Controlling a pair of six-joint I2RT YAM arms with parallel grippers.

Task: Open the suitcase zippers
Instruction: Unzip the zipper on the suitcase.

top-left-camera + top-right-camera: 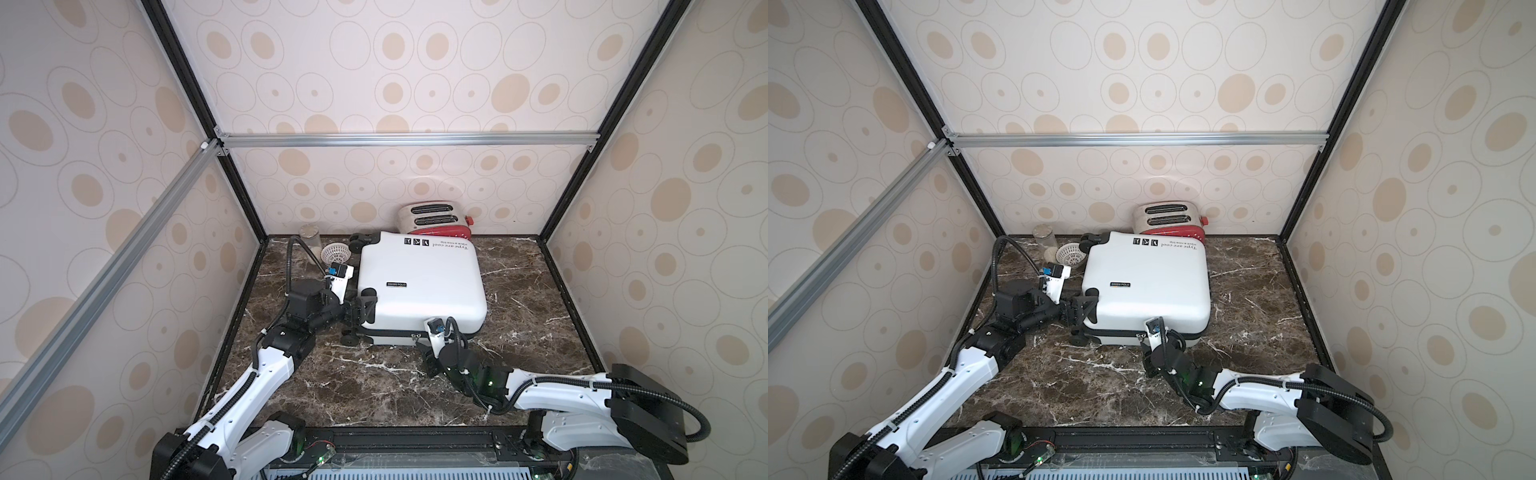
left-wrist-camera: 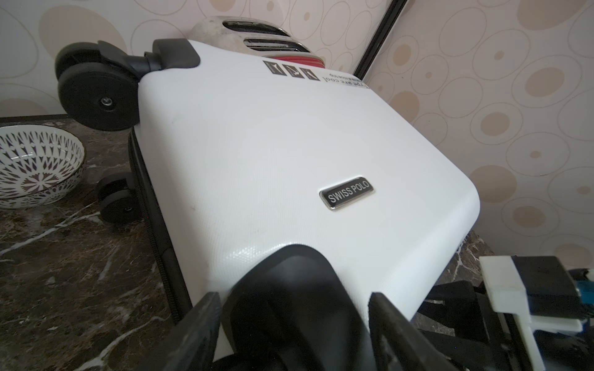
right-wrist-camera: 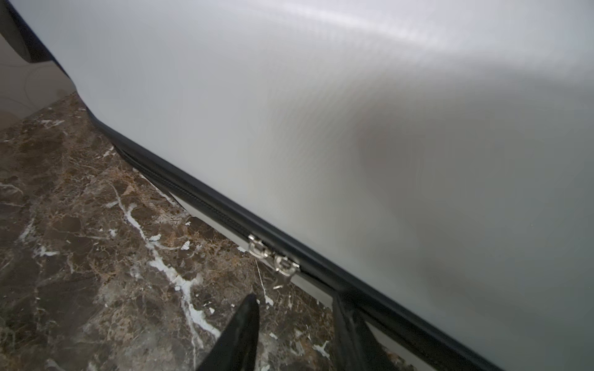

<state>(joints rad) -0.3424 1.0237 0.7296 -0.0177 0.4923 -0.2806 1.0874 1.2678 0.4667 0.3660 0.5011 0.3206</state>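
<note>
Two zipper pulls sit together on the near seam of the flat-lying suitcase; the half-open, empty right gripper should pinch one squarely while the left gripper clamps a wheel

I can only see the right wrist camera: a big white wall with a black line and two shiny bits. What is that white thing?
Observer: It is a small white glossy hard-shell suitcase, lying flat on the brown marble tabletop.
Child: What is the other arm doing?
Observer: The left hand has its fingers either side of a black plastic corner wheel of the suitcase. I cannot tell whether it squeezes.
Child: Is anything behind the suitcase?
Observer: A red and silvery metal toaster stands behind it, near the back wall.
</note>
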